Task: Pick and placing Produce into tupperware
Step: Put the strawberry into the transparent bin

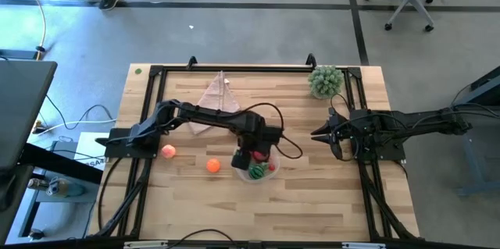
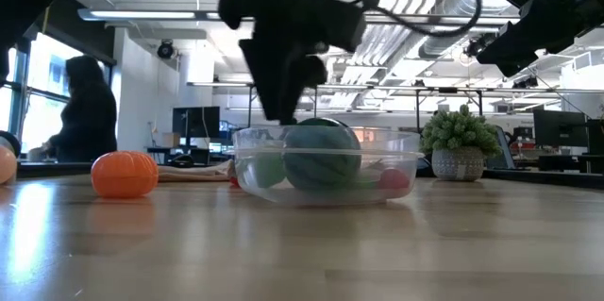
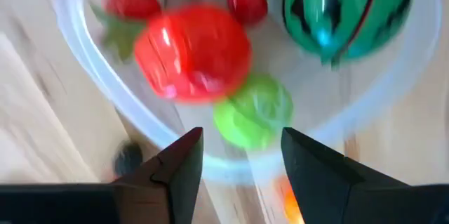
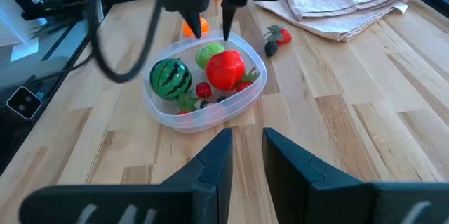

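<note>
Over the tupperware [image 4: 203, 87] near the table's middle, the left gripper [image 4: 210, 29] hangs with its fingers parted and empty, tips just above a green apple [image 3: 254, 110] and a glossy red apple [image 3: 193, 54]. Beside these in the clear tub sit a striped dark-green melon [image 4: 170, 77], stripes running roughly upright, and small red berries [image 3: 247, 1]. Outside lie an orange [image 1: 213, 166] and a pink peach [image 1: 168, 151]; the right gripper [image 4: 245, 147] waits well apart, fingers narrowly parted, holding nothing.

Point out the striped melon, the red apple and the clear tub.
striped melon [image 4: 171, 76], right wrist view, middle of its striped side.
red apple [image 4: 225, 69], right wrist view, centre of its skin.
clear tub [image 4: 184, 121], right wrist view, near rim.
</note>
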